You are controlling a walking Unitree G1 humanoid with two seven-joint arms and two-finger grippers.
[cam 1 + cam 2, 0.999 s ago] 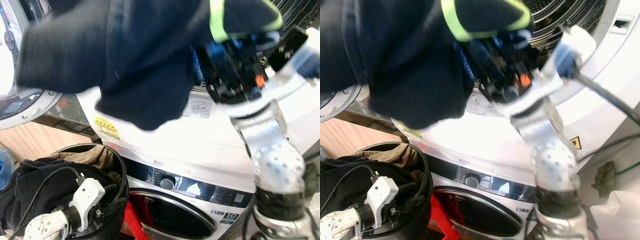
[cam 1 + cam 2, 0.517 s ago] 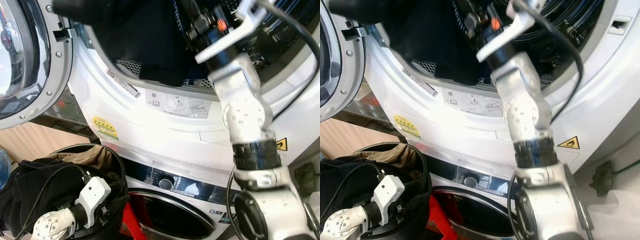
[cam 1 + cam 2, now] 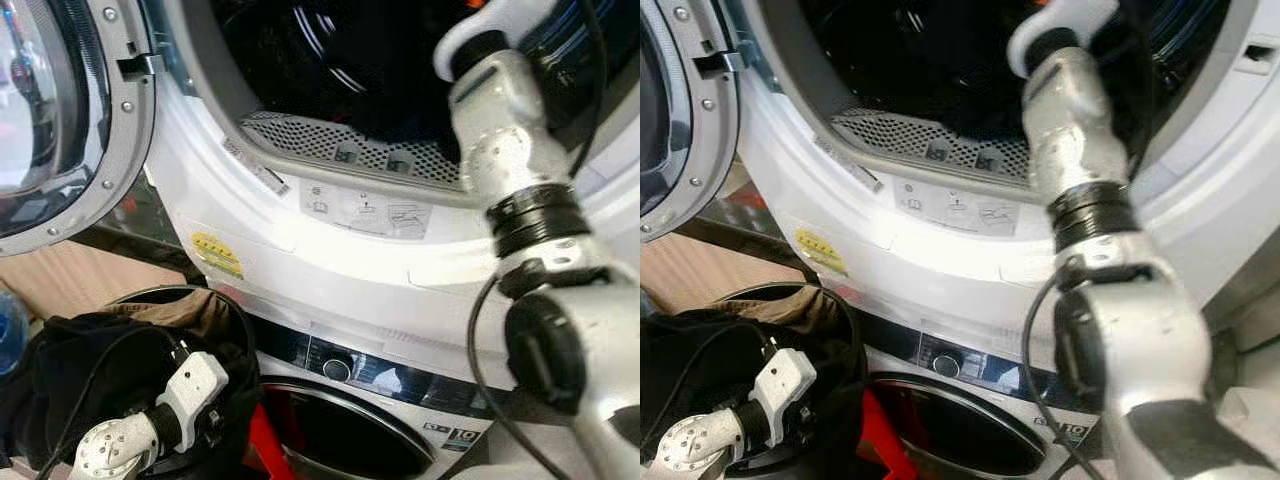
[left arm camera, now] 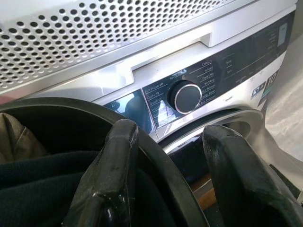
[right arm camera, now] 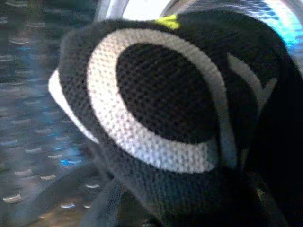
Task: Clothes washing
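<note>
My right arm [image 3: 500,130] reaches up into the dark drum [image 3: 330,60] of the upper machine. In the right wrist view a dark garment [image 5: 161,109] with a white ring print and a yellow-green trim hangs close over my right gripper [image 5: 180,203], which is shut on it inside the drum. Down at the left, my left gripper [image 4: 173,137] is open, its two fingers astride the rim of the black laundry basket [image 3: 235,310]. Dark clothes [image 3: 90,360] and a tan garment [image 3: 190,305] lie in the basket.
The upper machine's round door [image 3: 60,110] stands open at the left. Below is a second washer with a control knob [image 4: 185,96] and a shut round door [image 3: 340,430]. Something red [image 3: 262,450] sits between basket and lower washer. A perforated lint grille [image 3: 340,145] lines the drum's lip.
My right arm has carried the dark garment from in front of the machine up and into the upper drum. The camera view has shifted a little. The left gripper stays at the basket.
</note>
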